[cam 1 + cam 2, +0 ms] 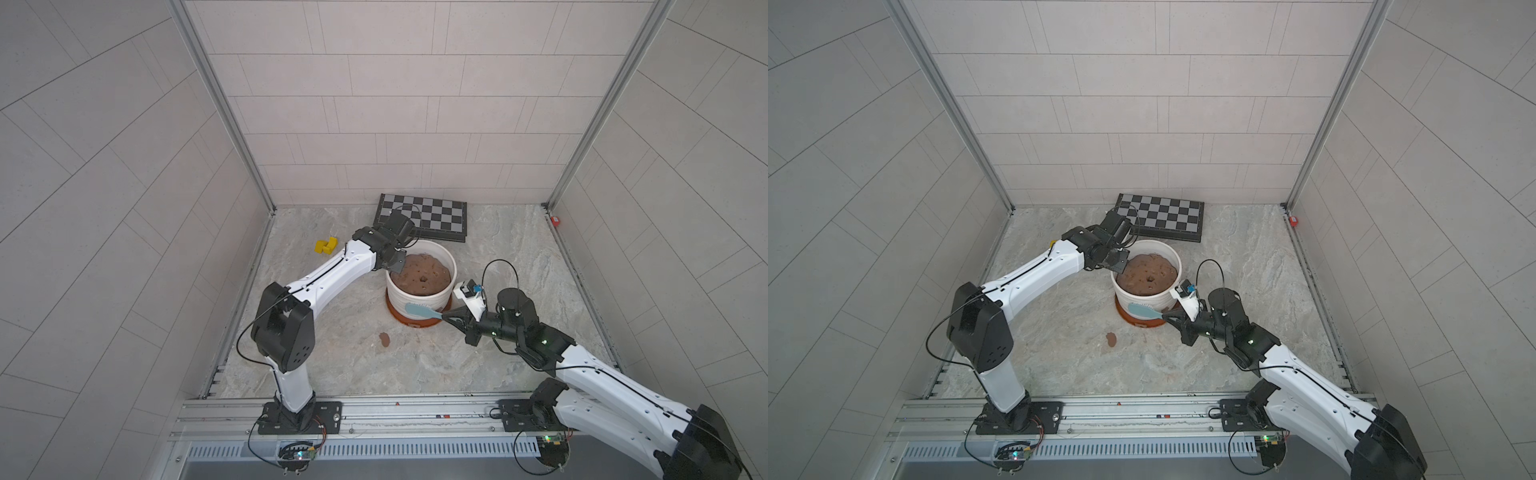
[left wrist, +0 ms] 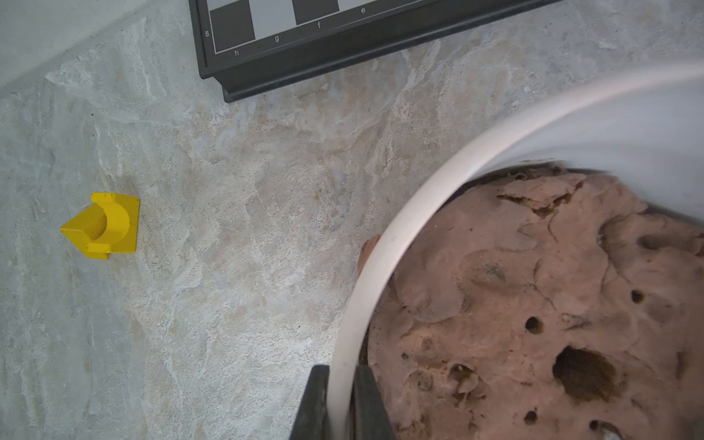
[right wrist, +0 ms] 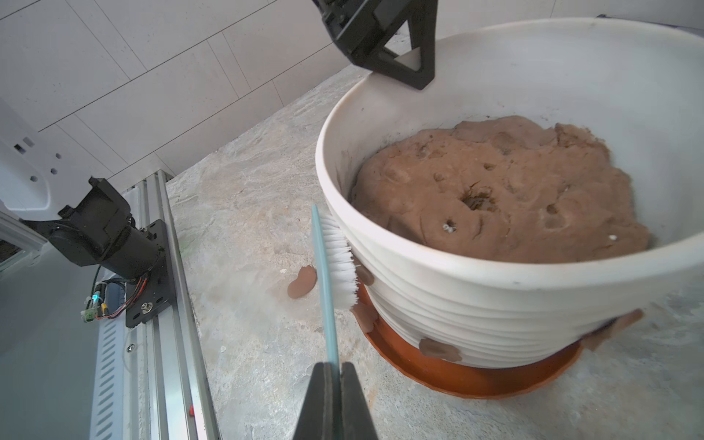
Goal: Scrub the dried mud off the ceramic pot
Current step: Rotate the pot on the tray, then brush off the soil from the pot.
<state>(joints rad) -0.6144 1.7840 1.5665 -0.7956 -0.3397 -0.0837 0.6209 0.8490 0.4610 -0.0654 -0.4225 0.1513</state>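
The ceramic pot (image 3: 476, 312) is stood on a saucer (image 3: 476, 383) on the counter (image 3: 247, 228), its rim pinched between the left fingers (image 2: 314, 404); a brush (image 3: 339, 263) is clamped by its handle in the right fingers (image 3: 318, 404). The brush is laid lengthwise along the wall facing the right arm, bristles pressed on; dried mud (image 3: 365, 275) is seen just beside the bristles, so the right arm is judged better placed.

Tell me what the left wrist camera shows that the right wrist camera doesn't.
Only left wrist: the yellow block and the chessboard. Only right wrist: the right gripper shut on the brush, bristles against the pot, and mud patches on its wall. Both: the pot's rim, the soil, and the left gripper clamped on that rim.
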